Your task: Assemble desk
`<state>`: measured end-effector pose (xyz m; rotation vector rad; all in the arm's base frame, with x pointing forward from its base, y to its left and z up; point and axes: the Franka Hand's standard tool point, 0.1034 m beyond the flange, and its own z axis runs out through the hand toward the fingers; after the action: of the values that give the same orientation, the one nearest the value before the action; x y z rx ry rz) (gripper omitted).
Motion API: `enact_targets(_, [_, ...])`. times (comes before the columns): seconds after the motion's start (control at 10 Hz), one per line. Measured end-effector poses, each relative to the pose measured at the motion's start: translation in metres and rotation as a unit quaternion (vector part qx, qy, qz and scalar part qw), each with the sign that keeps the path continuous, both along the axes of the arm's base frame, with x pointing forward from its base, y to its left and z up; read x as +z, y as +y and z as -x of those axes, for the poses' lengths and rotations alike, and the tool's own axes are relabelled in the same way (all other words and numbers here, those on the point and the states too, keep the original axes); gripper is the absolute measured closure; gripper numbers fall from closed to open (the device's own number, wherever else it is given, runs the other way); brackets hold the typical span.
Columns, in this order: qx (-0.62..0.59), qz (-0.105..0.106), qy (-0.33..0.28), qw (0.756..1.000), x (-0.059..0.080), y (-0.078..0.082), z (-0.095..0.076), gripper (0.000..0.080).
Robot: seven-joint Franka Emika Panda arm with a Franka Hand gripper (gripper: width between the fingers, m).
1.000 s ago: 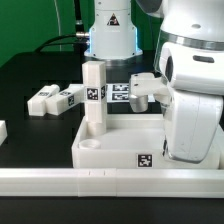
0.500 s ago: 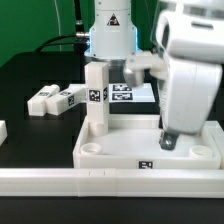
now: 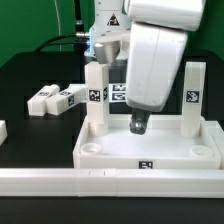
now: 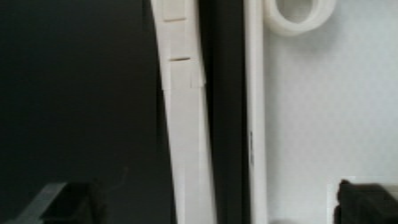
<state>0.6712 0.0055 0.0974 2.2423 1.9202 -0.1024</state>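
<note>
The white desk top (image 3: pixel 150 152) lies like a tray at the front, with round sockets along its near rim. One white leg (image 3: pixel 95 96) stands upright in its far corner on the exterior view's left. A second leg (image 3: pixel 192 95) stands upright at its far corner on the exterior view's right. Two more legs (image 3: pixel 55 98) lie loose on the black table to the left. My gripper (image 3: pixel 138 124) hangs over the middle of the top, between the two standing legs, open and empty. In the wrist view the gripper (image 4: pixel 210 205) shows dark fingertips (image 4: pixel 50 203) far apart over the top's rim (image 4: pixel 253 120) and a socket (image 4: pixel 299 12).
A long white rail bar (image 3: pixel 110 181) runs along the front edge, and shows in the wrist view (image 4: pixel 183 120). The marker board (image 3: pixel 118 92) lies behind the desk top. The robot base (image 3: pixel 105 35) stands at the back.
My arm has moved from the desk top's right side toward the exterior view's left and risen a little. The leg at the right far corner now stands free and uncovered.
</note>
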Motion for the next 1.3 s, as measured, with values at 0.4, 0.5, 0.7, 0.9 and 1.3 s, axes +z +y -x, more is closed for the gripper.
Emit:
enact_targets(0.4, [-0.035, -0.002, -0.004, 0.999, 0.000, -0.008, 0.003, 0.0150])
enact_targets(0.5, [-0.080, 0.001, -0.005, 0.997, 0.000, -0.025, 0.010, 0.0150])
enact_targets(0.7, [-0.241, 0.009, 0.003, 0.970, 0.007, -0.037, 0.020, 0.0150])
enact_targets(0.9, [-0.338, 0.006, -0.011, 0.941, 0.006, -0.036, 0.020, 0.0150])
enact_targets(1.3, [-0.516, -0.013, 0.005, 0.857, 0.011, -0.065, 0.032, 0.0150])
